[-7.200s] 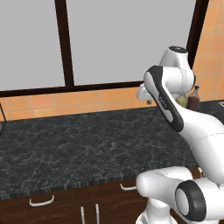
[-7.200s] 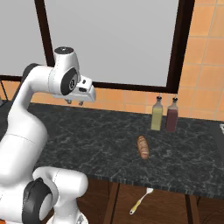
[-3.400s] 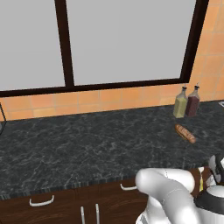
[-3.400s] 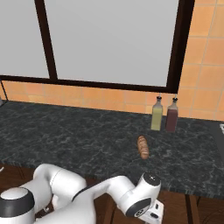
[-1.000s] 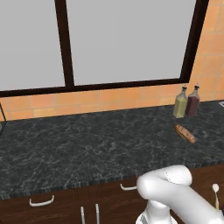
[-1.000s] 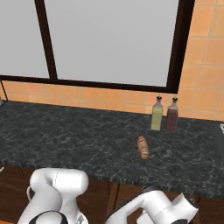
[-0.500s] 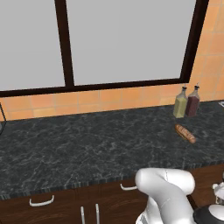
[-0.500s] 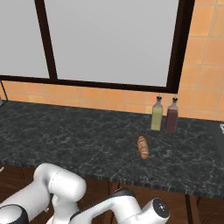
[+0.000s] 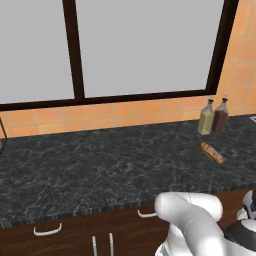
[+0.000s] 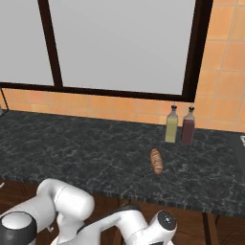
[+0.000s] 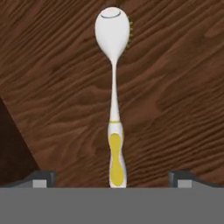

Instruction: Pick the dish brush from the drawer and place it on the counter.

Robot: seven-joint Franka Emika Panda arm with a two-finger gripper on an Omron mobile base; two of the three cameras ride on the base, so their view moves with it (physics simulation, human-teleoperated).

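The dish brush [image 11: 114, 109] lies flat on the brown wooden drawer floor [image 11: 175, 87] in the hand view. Its white head is at the top and its yellow-inset handle runs down towards me. My gripper [image 11: 111, 178] hovers over the handle's end. It is open, its two dark fingertips [image 11: 41, 177] standing wide apart on either side of the handle and not touching it. The black veined counter [image 9: 100, 165] stretches across both base views, counter [image 10: 86, 148], with my arm folded down below its front edge.
On the counter, a brown loaf [image 9: 211, 152] lies to the right, loaf [image 10: 156, 161], and two glass bottles [image 9: 206, 117] stand behind it by the tiled wall, bottles [image 10: 171, 125]. A dark drawer wall [image 11: 11, 148] borders the floor at left.
My arm has sunk below the counter's front edge over the past seconds; in the last half second its low links shifted only slightly. The loaf and bottles have not moved.
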